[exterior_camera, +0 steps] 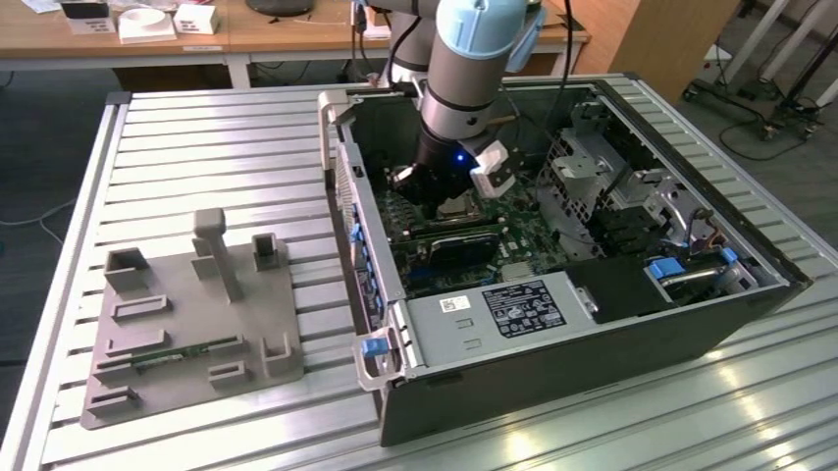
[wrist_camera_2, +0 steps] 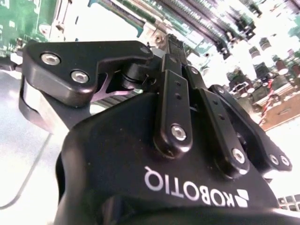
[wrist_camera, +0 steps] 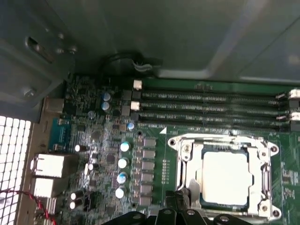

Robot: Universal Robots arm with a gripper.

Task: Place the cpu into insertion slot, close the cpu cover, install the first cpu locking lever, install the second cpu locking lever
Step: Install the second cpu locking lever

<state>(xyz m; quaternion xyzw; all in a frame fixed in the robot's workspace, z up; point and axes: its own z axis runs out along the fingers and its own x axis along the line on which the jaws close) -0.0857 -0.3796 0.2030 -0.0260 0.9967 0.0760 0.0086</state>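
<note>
In the first wrist view the cpu lies flat in its socket on the green motherboard, its pale metal top showing through the window of the cpu cover. The silvery cover frame lies down around the chip. I cannot make out how the locking levers stand. My gripper hovers just off one edge of the socket, its dark fingertips close together. In the second wrist view the gripper looks shut with nothing between the fingers. In the exterior view the gripper reaches down inside the open computer case, right beside the socket.
Memory slots run alongside the socket. The case walls enclose the arm. A grey box with a white label sits at the case's near end. A grey fixture tray rests on the slatted table towards the exterior view's left.
</note>
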